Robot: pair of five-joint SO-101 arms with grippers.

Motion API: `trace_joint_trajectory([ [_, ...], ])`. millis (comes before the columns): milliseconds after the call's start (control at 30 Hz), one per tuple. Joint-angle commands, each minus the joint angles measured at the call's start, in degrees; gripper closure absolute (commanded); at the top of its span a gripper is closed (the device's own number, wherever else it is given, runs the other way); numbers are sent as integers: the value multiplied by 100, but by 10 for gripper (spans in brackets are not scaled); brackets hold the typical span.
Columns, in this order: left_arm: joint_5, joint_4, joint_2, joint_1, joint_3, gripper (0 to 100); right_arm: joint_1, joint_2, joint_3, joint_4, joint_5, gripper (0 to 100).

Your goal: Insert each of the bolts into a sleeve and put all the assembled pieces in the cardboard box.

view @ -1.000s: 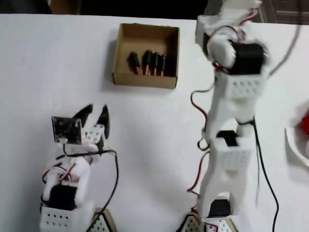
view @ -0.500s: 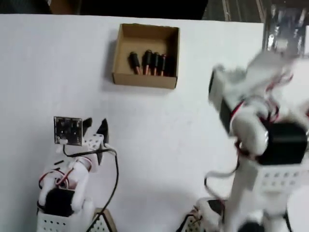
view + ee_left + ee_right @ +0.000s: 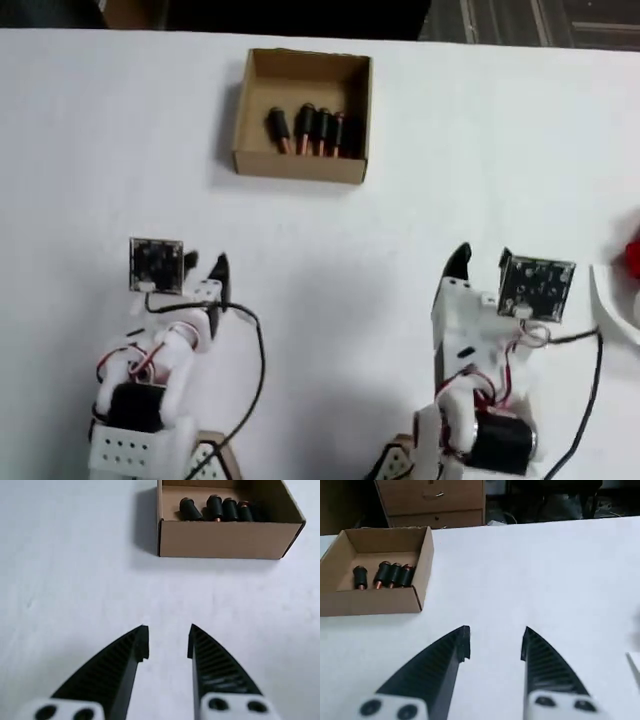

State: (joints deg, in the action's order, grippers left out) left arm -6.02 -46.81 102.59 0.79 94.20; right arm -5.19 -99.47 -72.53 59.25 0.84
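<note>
Assembled pieces (image 3: 310, 130): I count four, black sleeves with copper ends, lying side by side on the floor of the cardboard box (image 3: 300, 167). The leftmost one sits slightly apart from the other three, which are touching. The box is on the far centre of the white table (image 3: 100, 150), well apart from both arms.

Left to right along the near edge:
- left gripper (image 3: 205, 265): low over bare table, jaws parted by a narrow gap, nothing between them. Its wrist view has the gripper (image 3: 167, 640) pointing at the box wall (image 3: 225, 540), with the pieces (image 3: 215, 507) visible over the rim.
- right gripper (image 3: 482, 256): also near the table edge, jaws a moderate gap apart, empty. Its wrist view shows the gripper (image 3: 495, 640) over bare table, with the box (image 3: 370, 602) and pieces (image 3: 390, 574) off to one side.
- white dish (image 3: 610, 300): at the table's right edge, cropped. A red object (image 3: 632, 255) is on it; I can't tell what it is.
</note>
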Motion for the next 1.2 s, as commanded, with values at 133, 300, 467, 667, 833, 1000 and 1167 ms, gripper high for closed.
trace_joint_trajectory([
  [133, -9, 114, 193, 44, 286, 846, -110, 303, -1363, -831, 35, 834],
  [300, -9, -897, 193, 35, 277, 846, -136, 303, -2312, -708, 35, 834],
  [467, -9, -2048, 193, 26, 277, 846, -101, 233, -2479, 462, 26, 834],
  [667, 0, -2690, 193, 70, 277, 849, -145, -171, -2453, 1226, 26, 836],
  [833, 167, -2690, 193, 26, 277, 849, -101, -215, -2453, 1253, 35, 836],
  [1000, 1873, -2690, 193, 62, 277, 849, -110, -215, -2453, 1253, 35, 836],
  [1167, 1960, -2681, 193, 62, 277, 849, -110, -224, -2453, 1253, 26, 836],
])
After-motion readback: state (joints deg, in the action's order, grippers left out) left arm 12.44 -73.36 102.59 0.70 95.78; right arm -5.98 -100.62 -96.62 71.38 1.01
